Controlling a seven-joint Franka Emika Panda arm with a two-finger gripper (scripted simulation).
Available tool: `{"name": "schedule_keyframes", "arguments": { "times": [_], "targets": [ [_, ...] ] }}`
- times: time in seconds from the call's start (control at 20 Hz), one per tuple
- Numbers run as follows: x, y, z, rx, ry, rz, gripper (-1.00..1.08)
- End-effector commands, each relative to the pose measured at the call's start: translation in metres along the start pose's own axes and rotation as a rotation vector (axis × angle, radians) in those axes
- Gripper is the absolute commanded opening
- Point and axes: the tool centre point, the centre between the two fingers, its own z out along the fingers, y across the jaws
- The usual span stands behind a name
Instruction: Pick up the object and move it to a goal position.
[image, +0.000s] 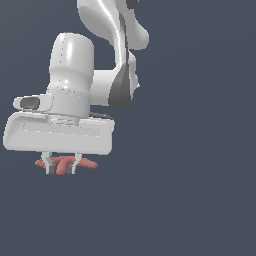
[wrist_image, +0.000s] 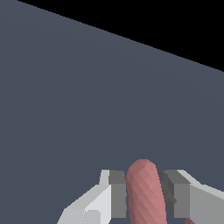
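The object (image: 88, 163) is a dull red-pink cluster of curved ridged strands, directly under the white hand in the exterior view's lower left. My gripper (image: 61, 171) straddles it, one thin finger on each side, with strands sticking out past both fingers. In the wrist view one thick ridged strand (wrist_image: 145, 197) stands between the grey pads (wrist_image: 117, 192) of my gripper (wrist_image: 144, 176), with a gap still showing beside it. The hand hides the top of the cluster in the exterior view.
A uniform dark grey-blue surface (image: 190, 200) surrounds the object. The white arm links (image: 112, 30) rise above and behind the hand. In the wrist view the surface ends at a straight edge with black beyond (wrist_image: 175, 26).
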Motion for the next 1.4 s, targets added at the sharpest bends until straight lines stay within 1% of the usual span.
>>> {"name": "schedule_keyframes", "arguments": {
  "times": [0.0, 0.15, 0.3, 0.45, 0.6, 0.75, 0.95, 1.35],
  "targets": [
    [0.019, 0.018, -0.019, -0.025, 0.069, 0.006, -1.0],
    [0.036, 0.036, -0.04, -0.048, 0.141, 0.013, -1.0],
    [0.049, 0.05, -0.058, -0.065, 0.198, 0.019, -1.0],
    [0.058, 0.061, -0.073, -0.078, 0.242, 0.024, -1.0],
    [0.064, 0.068, -0.084, -0.087, 0.274, 0.028, -1.0],
    [0.068, 0.074, -0.092, -0.094, 0.298, 0.031, -1.0],
    [0.071, 0.079, -0.099, -0.099, 0.319, 0.034, -1.0],
    [0.071, 0.08, -0.1, -0.1, 0.322, 0.036, -1.0]
  ]
}}
